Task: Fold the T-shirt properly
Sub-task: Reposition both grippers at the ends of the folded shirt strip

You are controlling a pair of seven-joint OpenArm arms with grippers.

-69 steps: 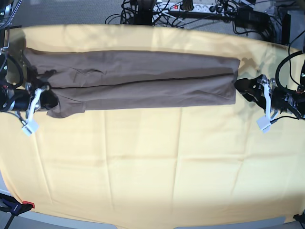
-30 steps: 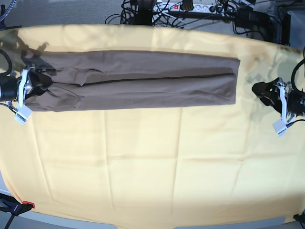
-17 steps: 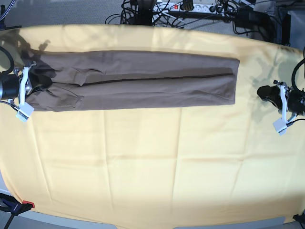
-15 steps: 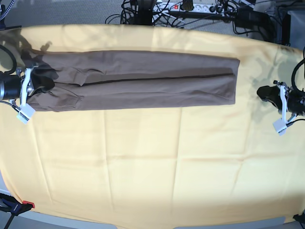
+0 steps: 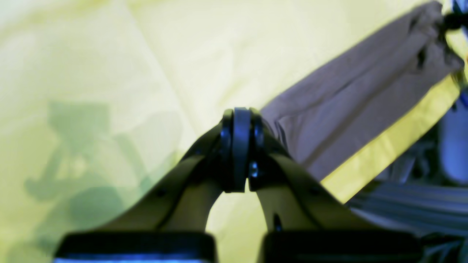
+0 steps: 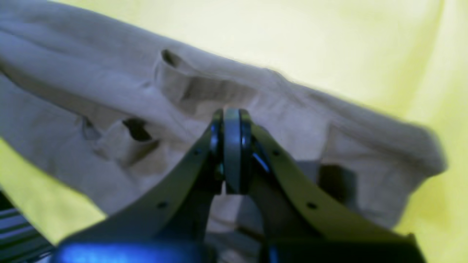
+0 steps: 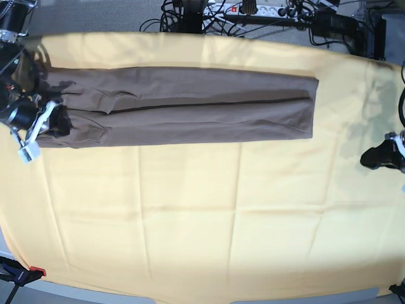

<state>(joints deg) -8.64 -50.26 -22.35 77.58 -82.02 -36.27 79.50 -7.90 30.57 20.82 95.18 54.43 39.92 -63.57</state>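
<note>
- The T-shirt (image 7: pixel 183 106) lies along the far side of the desk as a long narrow band, both sides folded in to a centre seam; the crosswise folds appear not yet done.
- Its sleeve end looks rumpled beside the right gripper (image 6: pixel 231 153), whose jaws are pressed together, seemingly holding no fabric.
- The left gripper (image 5: pixel 239 149) hangs well apart from the shirt's square end, jaws pressed together and empty.
- A yellow cloth (image 7: pixel 209 215), creased, covers the desk; cables (image 7: pixel 253 14) and a power strip (image 7: pixel 240 9) lie behind on grey floor.
</note>
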